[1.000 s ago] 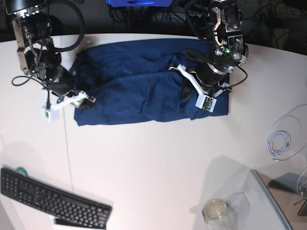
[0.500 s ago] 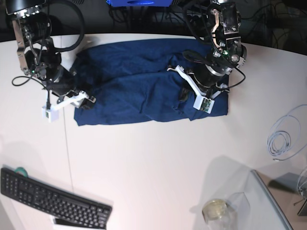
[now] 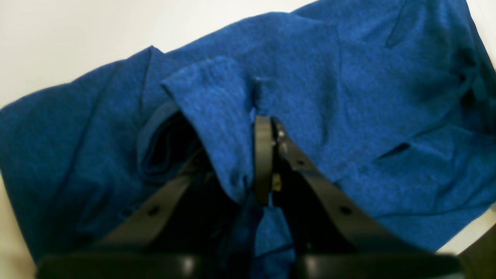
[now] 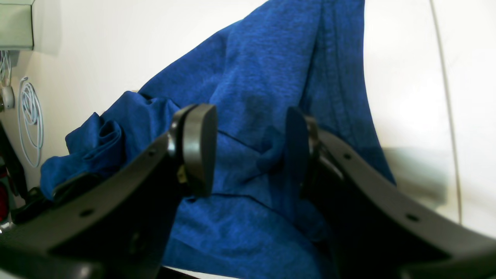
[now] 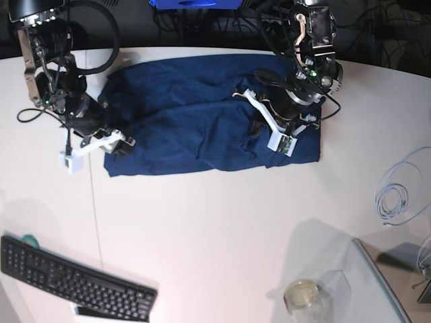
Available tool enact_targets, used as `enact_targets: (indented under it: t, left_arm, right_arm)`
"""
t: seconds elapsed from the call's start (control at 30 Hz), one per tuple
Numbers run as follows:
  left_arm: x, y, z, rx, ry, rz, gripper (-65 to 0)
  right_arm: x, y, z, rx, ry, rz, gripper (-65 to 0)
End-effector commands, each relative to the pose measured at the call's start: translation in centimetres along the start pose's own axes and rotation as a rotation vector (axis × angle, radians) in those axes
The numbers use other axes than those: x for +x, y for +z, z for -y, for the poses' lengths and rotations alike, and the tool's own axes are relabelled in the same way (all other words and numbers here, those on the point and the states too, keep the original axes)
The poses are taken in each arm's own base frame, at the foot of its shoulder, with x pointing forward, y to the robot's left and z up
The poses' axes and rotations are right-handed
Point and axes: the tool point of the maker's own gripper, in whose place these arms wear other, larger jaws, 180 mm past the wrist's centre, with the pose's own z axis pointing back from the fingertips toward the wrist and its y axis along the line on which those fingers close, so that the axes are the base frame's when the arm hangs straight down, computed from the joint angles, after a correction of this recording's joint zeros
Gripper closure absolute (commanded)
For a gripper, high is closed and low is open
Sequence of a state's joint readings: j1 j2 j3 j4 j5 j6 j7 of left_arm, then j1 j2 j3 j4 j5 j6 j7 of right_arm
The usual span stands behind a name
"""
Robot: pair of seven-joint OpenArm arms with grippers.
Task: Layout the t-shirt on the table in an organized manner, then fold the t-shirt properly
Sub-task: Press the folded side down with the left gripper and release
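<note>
The dark navy t-shirt [image 5: 195, 114] lies wrinkled and partly bunched at the back of the white table [image 5: 222, 229]. My left gripper [image 5: 258, 129] is at the shirt's right part, shut on a raised fold of cloth [image 3: 217, 116]; in the left wrist view the gripper [image 3: 264, 128] has its fingers pressed together on that fold. My right gripper [image 5: 118, 143] is at the shirt's left front corner. In the right wrist view it [image 4: 248, 147] is open, with the shirt [image 4: 263, 69] lying under and between its fingers.
A black keyboard [image 5: 74, 279] lies at the front left. A coiled white cable [image 5: 397, 192] lies at the right edge. A glass jar [image 5: 302, 296] and a grey glass-edged stand [image 5: 380, 286] are at the front right.
My left gripper has moved a little back and to the left with the cloth fold in it. The right arm has barely moved.
</note>
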State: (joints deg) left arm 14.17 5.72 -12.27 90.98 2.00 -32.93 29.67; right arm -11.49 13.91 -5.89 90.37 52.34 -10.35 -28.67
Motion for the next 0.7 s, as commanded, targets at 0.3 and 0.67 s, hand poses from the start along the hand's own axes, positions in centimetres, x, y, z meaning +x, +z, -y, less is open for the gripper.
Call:
enact_targets:
  t: [0.3, 0.67]
  left_arm:
    - [2.0, -0.9, 5.0, -0.138, -0.088, 0.046, -30.1]
    - [3.8, 1.2, 5.2, -0.111, -0.152, 0.037, -38.0]
  right_arm:
    - [1.0, 0.2, -0.5, 0.022, 0.008, 0.03, -27.0]
    - [1.0, 0.2, -0.5, 0.021, 0.013, 0.027, -27.0]
